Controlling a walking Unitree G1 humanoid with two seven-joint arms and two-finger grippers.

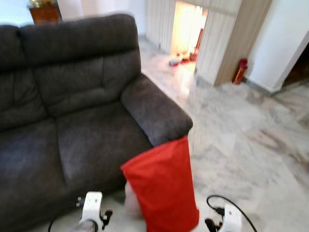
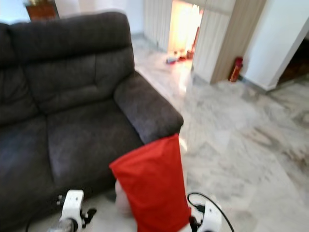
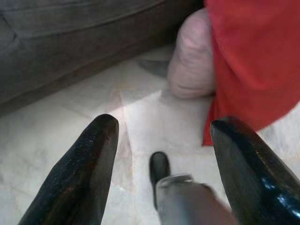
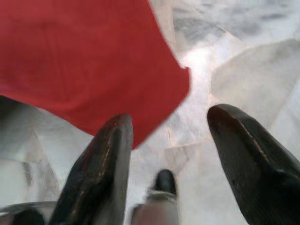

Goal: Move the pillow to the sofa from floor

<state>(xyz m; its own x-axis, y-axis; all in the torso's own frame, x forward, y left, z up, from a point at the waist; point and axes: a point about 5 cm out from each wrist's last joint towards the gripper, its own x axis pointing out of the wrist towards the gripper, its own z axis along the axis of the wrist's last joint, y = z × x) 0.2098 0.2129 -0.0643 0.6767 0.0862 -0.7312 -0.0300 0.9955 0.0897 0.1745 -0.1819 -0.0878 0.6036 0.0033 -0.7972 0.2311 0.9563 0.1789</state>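
A red pillow (image 1: pixel 164 186) stands on the marble floor, leaning against the front of the dark grey sofa (image 1: pixel 72 106) just below its right armrest (image 1: pixel 154 113). A pale pinkish inner cushion (image 3: pixel 192 58) pokes out of the red cover at its left side. My left gripper (image 3: pixel 164 164) hovers low over the floor to the left of the pillow, open and holding nothing. On the pillow's other side, my right gripper (image 4: pixel 173 154) is open too, with the red cover's corner (image 4: pixel 93 65) just beyond its fingers. Both wrists (image 1: pixel 91 208) (image 1: pixel 231 217) show at the bottom edge.
Marble floor (image 1: pixel 241 140) stretches away to the right. A red fire extinguisher (image 1: pixel 239 71) stands against a wooden panel wall at the back. A bright doorway (image 1: pixel 186 29) with small items on the floor lies beyond the sofa.
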